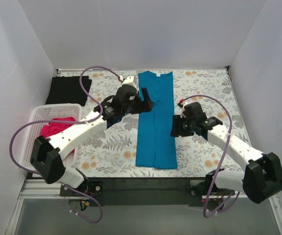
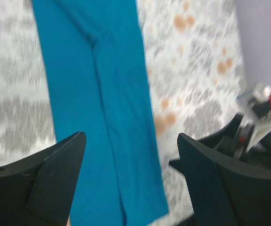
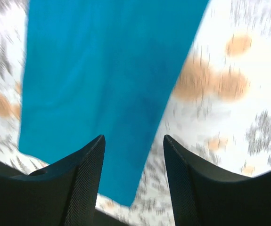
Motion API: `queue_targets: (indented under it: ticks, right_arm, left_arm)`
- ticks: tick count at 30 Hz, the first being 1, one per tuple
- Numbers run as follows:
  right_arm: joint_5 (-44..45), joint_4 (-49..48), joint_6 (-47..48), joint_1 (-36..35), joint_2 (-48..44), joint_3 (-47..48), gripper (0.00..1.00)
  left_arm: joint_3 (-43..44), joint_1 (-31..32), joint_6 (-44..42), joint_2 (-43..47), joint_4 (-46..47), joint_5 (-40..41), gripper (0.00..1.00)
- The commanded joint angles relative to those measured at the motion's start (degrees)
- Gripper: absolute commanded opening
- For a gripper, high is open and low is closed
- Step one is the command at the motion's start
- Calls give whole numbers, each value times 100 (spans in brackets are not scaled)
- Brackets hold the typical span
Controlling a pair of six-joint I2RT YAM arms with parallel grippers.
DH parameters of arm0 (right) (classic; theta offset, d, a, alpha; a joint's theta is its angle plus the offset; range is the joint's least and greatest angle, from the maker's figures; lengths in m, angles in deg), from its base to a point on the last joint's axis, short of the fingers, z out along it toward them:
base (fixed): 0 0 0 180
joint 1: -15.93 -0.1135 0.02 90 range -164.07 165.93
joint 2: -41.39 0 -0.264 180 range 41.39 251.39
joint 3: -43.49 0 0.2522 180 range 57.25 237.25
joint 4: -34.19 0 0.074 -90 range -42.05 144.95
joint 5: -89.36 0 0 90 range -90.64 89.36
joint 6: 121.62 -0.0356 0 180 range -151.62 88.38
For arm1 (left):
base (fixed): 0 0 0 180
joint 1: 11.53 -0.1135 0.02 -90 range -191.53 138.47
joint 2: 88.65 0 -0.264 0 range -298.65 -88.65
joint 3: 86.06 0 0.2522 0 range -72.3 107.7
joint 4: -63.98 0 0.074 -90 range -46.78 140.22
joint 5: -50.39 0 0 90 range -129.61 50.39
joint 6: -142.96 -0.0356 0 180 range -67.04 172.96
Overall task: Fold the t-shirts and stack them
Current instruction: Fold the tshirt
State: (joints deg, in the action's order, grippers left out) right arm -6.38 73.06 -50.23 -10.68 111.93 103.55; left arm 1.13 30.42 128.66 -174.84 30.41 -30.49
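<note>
The teal-blue t-shirt (image 1: 155, 122) lies flat in a long narrow strip down the middle of the table, sides folded in. It also shows in the left wrist view (image 2: 93, 108) and the right wrist view (image 3: 102, 80). My left gripper (image 1: 148, 103) is open and empty above the strip's upper left edge. My right gripper (image 1: 174, 128) is open and empty at the strip's right edge, lower down. The black t-shirt (image 1: 69, 90) lies folded at the far left. The magenta-pink t-shirt (image 1: 56, 128) is bunched in the basket.
A white mesh basket (image 1: 40, 115) stands at the left edge. The floral table covering (image 1: 204, 93) spreads across the table. White walls close in the left, back and right. My right arm shows in the left wrist view (image 2: 253, 122).
</note>
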Motion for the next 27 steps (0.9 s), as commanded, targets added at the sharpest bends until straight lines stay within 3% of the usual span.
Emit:
queue_targets:
  ticks: [1,9,18,27]
  right_arm:
    - [547,969,-415,-248,-610,-498,61]
    - [424,1243,-1214,-1047,-1104,-1246,61]
    - [819,1243,-1689,-1715,-552,-1159,60]
    - [1057,1269,-1856,-2129,-59,-992,51]
  left_arm:
    - [-995,251,620,557,-1682,371,78]
    - [-2174,1218,1816,1157,-2440,-349,75]
    - [-1920,1438,1729,350,-2668,-455,74]
    - [-1508,1553,1606,-213,-2738,-438,66]
